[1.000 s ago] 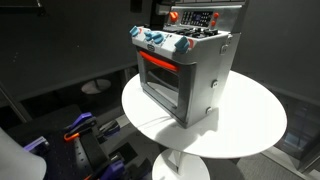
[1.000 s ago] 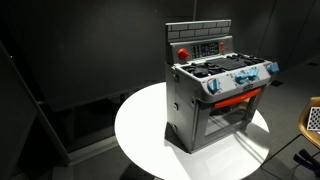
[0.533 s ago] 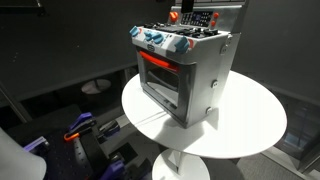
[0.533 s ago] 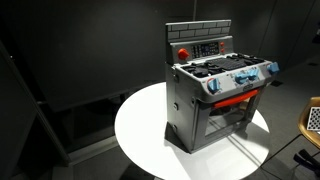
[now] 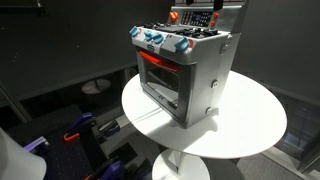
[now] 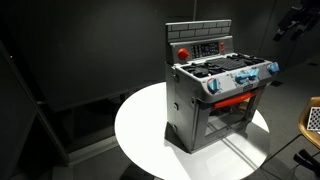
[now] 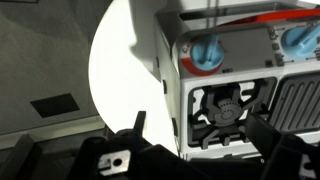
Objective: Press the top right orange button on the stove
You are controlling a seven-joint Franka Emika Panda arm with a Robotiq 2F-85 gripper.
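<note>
The toy stove (image 5: 185, 70) is a silver-grey box with an orange-red oven handle (image 5: 160, 68) and blue knobs (image 5: 165, 42). It stands on a round white table (image 5: 250, 120) and also shows in an exterior view (image 6: 215, 90). Its grey back panel (image 6: 200, 45) carries a round red-orange button (image 6: 183, 52) and small controls. My gripper (image 6: 292, 20) hangs in the air to the upper right of the stove, clear of it. In the wrist view the gripper (image 7: 200, 130) is open and empty, its fingers (image 7: 135, 125) framing a black burner (image 7: 225, 105) below the blue knobs (image 7: 205, 52).
The table stands on a white pedestal (image 5: 180, 165). Blue and orange items (image 5: 80, 128) sit on a dark stand beside it. A tan object (image 6: 312, 118) sits at the frame's right edge. Dark walls surround the scene.
The gripper has come into an exterior view at the upper right, where no arm showed before. The stove has not moved.
</note>
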